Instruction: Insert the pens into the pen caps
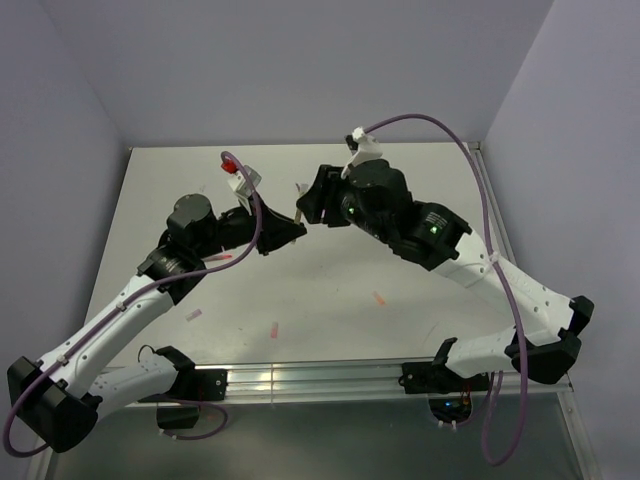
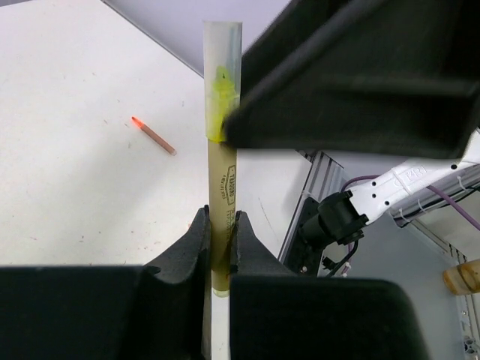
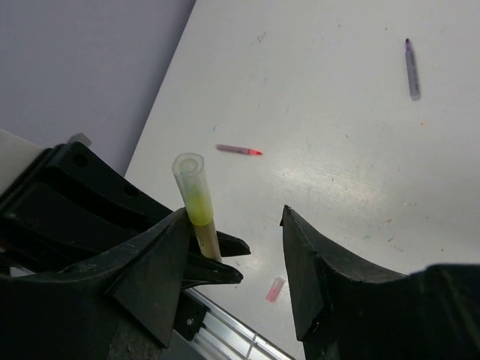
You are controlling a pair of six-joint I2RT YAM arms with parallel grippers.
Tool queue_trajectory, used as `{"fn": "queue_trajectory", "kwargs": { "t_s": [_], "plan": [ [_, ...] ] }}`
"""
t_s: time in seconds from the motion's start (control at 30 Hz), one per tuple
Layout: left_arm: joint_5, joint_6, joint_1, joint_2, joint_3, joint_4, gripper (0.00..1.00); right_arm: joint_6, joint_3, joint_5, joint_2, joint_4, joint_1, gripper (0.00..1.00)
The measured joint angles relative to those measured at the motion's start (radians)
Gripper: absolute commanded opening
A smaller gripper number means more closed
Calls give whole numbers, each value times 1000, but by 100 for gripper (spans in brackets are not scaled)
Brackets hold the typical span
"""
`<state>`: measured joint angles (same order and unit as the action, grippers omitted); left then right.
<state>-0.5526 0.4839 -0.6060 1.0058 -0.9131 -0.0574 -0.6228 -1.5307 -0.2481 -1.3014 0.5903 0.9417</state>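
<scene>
Yellow pen [image 2: 223,195] stood upright above the table [image 1: 330,290], mid-table between the two arms, pale yellow cap [image 2: 223,67] seated over its tip. Left gripper [image 2: 221,221] was clamped on the pen's lower barrel. Right gripper [image 3: 236,217] had its jaws spread wide, holding nothing, one finger [image 3: 150,277] up against the capped end. Loose on the table: pink-red pen [image 3: 238,150], purple pen [image 3: 412,69] further out, orange-red pen [image 2: 154,135], and pink cap [image 3: 275,289] near the rail [image 3: 225,334].
</scene>
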Motion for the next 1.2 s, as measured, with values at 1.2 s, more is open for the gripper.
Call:
{"fn": "queue_trajectory", "kwargs": {
  "t_s": [1.2],
  "plan": [
    [-8,2,-13,35,-1,-6,0,33,-119,103,-103,-34,-76,44]
  ]
}}
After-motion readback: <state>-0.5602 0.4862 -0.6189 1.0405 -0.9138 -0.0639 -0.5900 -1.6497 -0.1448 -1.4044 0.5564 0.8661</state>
